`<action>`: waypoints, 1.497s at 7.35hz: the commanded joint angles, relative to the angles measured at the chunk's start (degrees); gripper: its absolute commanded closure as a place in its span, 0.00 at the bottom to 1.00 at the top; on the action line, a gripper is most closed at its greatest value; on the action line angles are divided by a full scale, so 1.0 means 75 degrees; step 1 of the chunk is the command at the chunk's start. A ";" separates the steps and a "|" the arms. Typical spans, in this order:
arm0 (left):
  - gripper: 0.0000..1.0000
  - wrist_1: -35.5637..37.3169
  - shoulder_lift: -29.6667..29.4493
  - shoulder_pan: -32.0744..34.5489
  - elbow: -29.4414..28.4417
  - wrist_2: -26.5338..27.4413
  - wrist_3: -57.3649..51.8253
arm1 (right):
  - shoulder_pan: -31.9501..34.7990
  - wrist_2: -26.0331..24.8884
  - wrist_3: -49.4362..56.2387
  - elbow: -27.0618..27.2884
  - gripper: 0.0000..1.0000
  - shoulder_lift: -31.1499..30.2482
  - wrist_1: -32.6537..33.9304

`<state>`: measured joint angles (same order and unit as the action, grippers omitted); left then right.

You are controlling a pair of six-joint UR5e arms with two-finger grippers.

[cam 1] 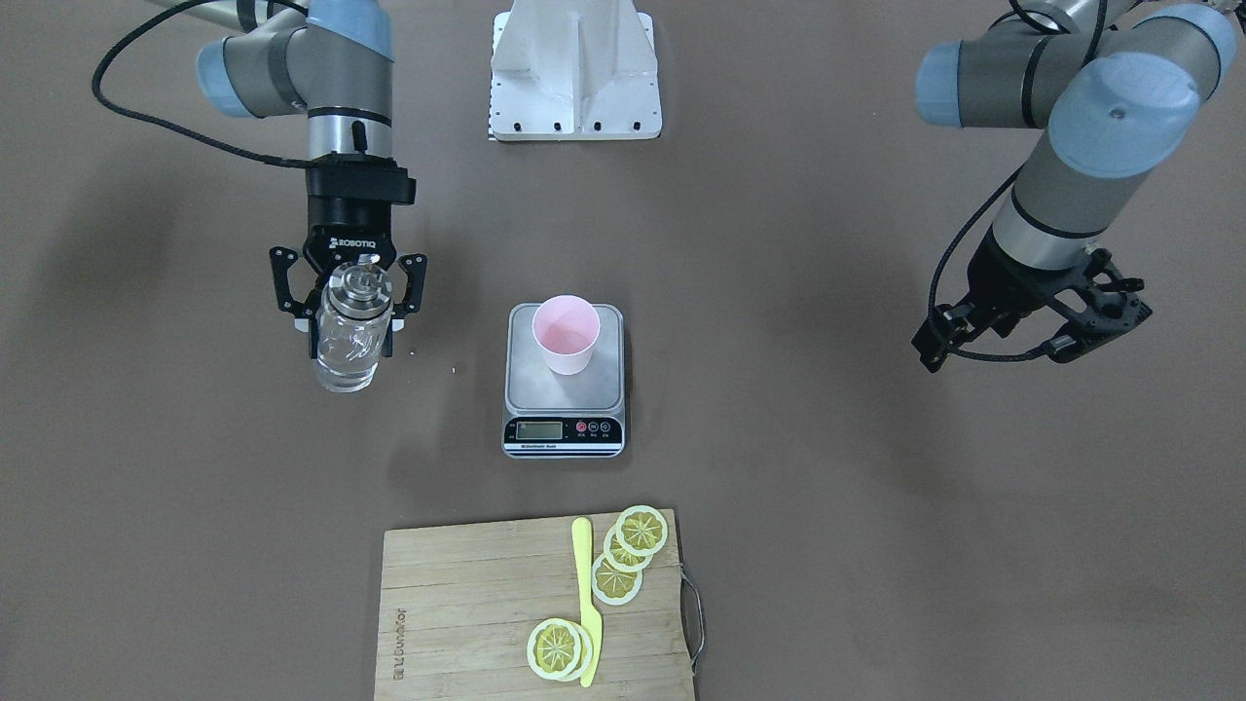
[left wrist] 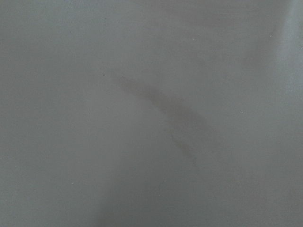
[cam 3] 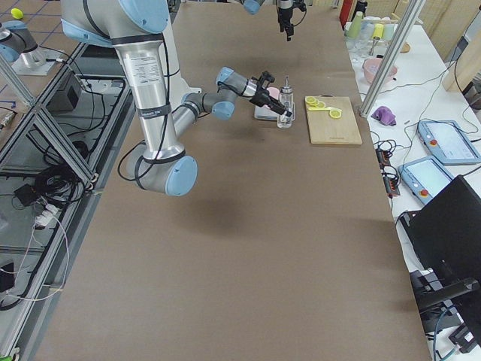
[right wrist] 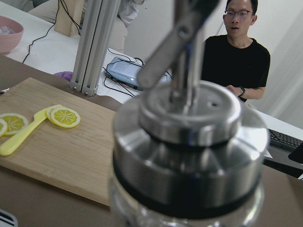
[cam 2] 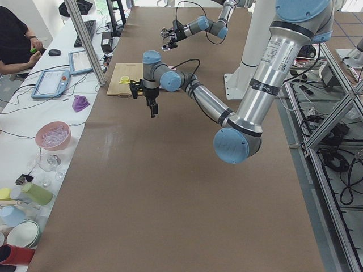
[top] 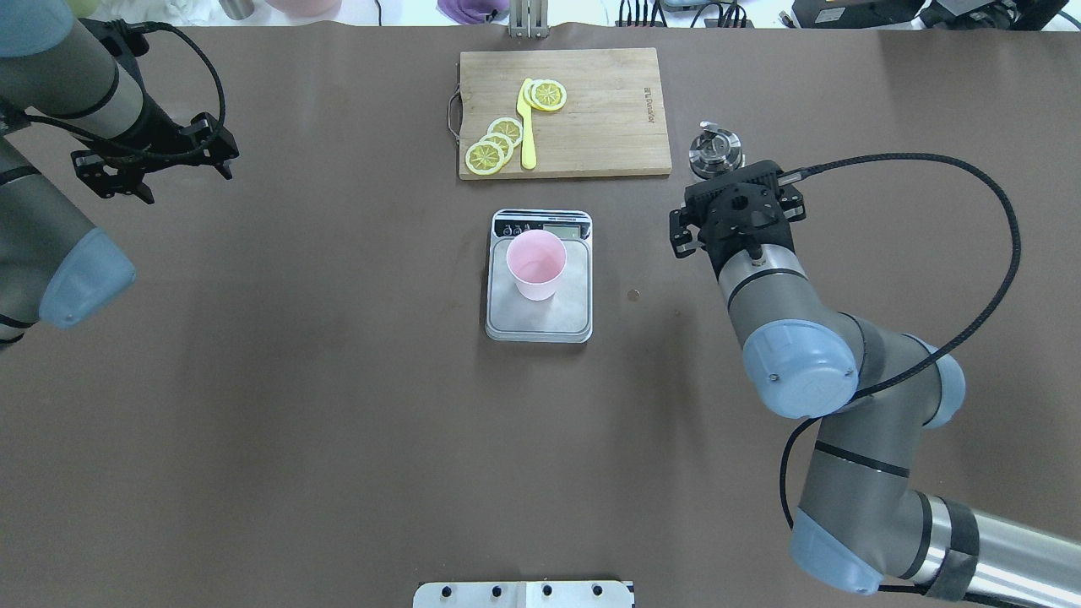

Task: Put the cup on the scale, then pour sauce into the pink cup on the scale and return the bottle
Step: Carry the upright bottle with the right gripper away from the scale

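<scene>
One cup (cam 1: 566, 333) stood upright on the platform of the one scale (cam 1: 565, 401) at mid-desk (cam 1: 195, 545). The one bottle (cam 1: 346, 355) was well apart from the scale, on the robot's right. It sat between the jaws of the right gripper (cam 1: 350, 329), which were clenched on its glass sides below the metal cap. The left gripper (cam 1: 995, 355) hung far off on the opposite side, its jaws released and holding nothing. On the operators' side of the scale lay one cutting board (cam 1: 458, 584) carrying five lemon slices (cam 1: 641, 530) and one yellow knife (cam 1: 587, 604).
</scene>
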<state>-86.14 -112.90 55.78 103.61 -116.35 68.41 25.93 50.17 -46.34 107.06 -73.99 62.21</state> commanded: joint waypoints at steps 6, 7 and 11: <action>0.02 0.0060 0.0064 0.0085 0.0398 0.0056 -0.0004 | 0.1510 0.1771 -0.1380 -0.1238 1.00 -0.1595 -0.3567; 0.02 0.0060 0.0065 0.0040 0.0331 0.0068 -0.0004 | 0.1570 0.1783 -0.1740 -0.1556 1.00 -0.1665 -0.3943; 0.02 0.0072 0.0018 0.0039 0.0342 0.0068 -0.0004 | 0.1559 0.1970 -0.2189 -0.2273 1.00 -0.1678 -0.4416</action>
<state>-85.67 -112.63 56.08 106.18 -115.84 68.38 37.60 64.43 -62.72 91.00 -86.51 29.32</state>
